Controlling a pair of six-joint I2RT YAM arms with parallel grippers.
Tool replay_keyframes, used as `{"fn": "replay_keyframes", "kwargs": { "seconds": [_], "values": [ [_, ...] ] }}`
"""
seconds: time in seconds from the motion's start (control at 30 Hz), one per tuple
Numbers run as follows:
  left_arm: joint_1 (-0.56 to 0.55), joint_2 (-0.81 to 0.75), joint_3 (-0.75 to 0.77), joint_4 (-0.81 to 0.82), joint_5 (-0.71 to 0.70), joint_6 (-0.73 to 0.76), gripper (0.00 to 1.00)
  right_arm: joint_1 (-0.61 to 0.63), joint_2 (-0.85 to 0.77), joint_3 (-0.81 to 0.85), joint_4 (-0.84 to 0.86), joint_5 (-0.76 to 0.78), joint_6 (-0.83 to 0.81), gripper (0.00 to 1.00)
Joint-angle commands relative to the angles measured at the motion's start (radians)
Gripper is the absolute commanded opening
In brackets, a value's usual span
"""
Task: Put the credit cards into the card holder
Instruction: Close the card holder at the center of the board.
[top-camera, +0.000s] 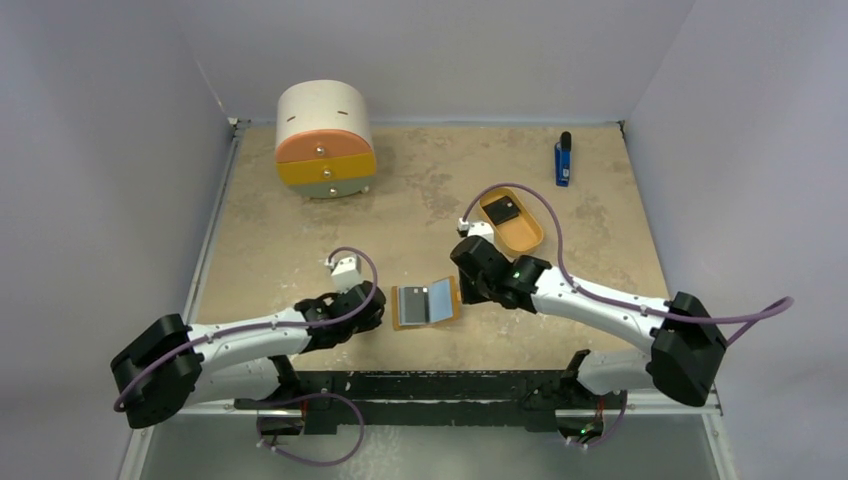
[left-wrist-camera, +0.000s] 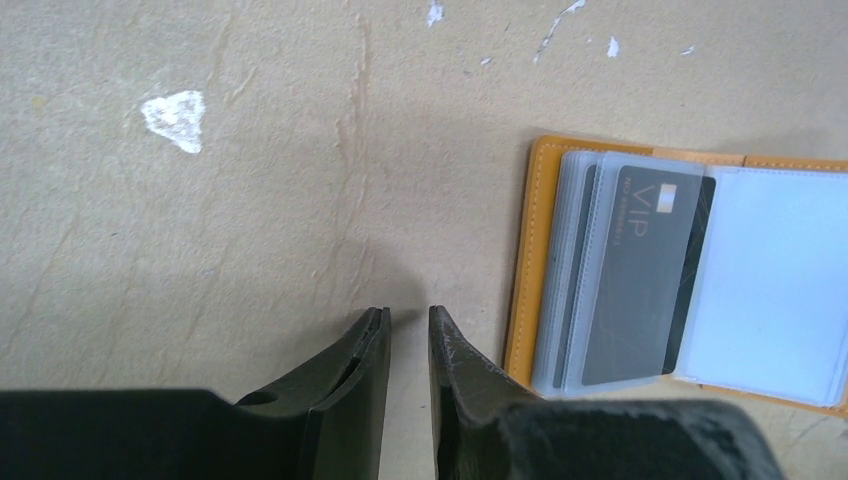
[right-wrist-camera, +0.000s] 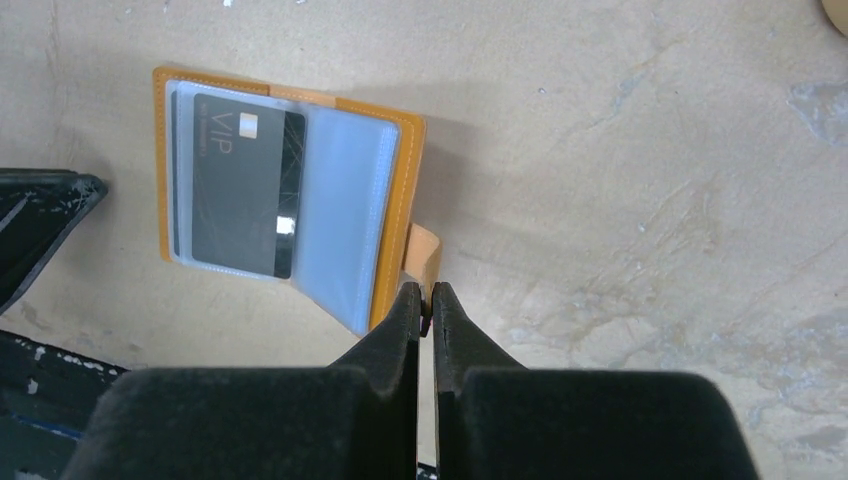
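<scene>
The card holder (top-camera: 428, 302), a small flat orange-tan fold-over wallet with clear grey-blue pockets, lies open, its right half raised, on the mottled beige worktop (top-camera: 420, 190), near its front edge and between the two arms. A thin black rectangular credit card (left-wrist-camera: 640, 280) printed with pale "VIP" lettering sits inside a clear pocket on the holder's left half. The right half shows only see-through sleeves.

Just left of the holder, the left end effector (left-wrist-camera: 410, 318) hovers low over bare worktop. Its two black fingers stand slightly parted with nothing between them, and the right one is close beside the wallet's orange edge.

At the holder's right edge, the right end effector (right-wrist-camera: 425, 295) is clenched, its fingertips pressed together. They meet at the end of the wallet's short orange closing strap (right-wrist-camera: 425, 250), which curls up toward them. It is not clear whether the strap is nipped between the tips.

Farther back and to the right, a tan oval tray (top-camera: 530, 240) rests on the worktop with a second black credit card (top-camera: 504, 210) lying in it, well apart from the wallet.

Near the far right edge lies a blue-and-black stick-shaped object (top-camera: 564, 160).

At the far left stands a round cream cabinet (top-camera: 323, 120) with stacked drawers in orange, yellow and pale green.
</scene>
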Motion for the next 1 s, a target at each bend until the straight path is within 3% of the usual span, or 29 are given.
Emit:
{"fn": "replay_keyframes", "kwargs": {
  "seconds": [0.0, 0.3, 0.63, 0.97],
  "values": [
    [-0.004, 0.042, 0.028, 0.098, 0.025, 0.015, 0.2, 0.005, -0.044, -0.03, -0.043, 0.017, 0.026, 0.0],
    [-0.002, 0.104, 0.116, 0.117, 0.034, 0.086, 0.19, 0.005, -0.104, -0.136, 0.022, -0.004, 0.096, 0.0],
    [-0.001, 0.114, 0.126, 0.092, 0.02, 0.099, 0.21, 0.005, -0.198, -0.14, 0.14, -0.089, 0.088, 0.0],
    [0.005, 0.086, 0.089, 0.083, -0.007, 0.088, 0.21, 0.004, -0.138, -0.08, 0.323, -0.265, 0.066, 0.0]
  ]
}}
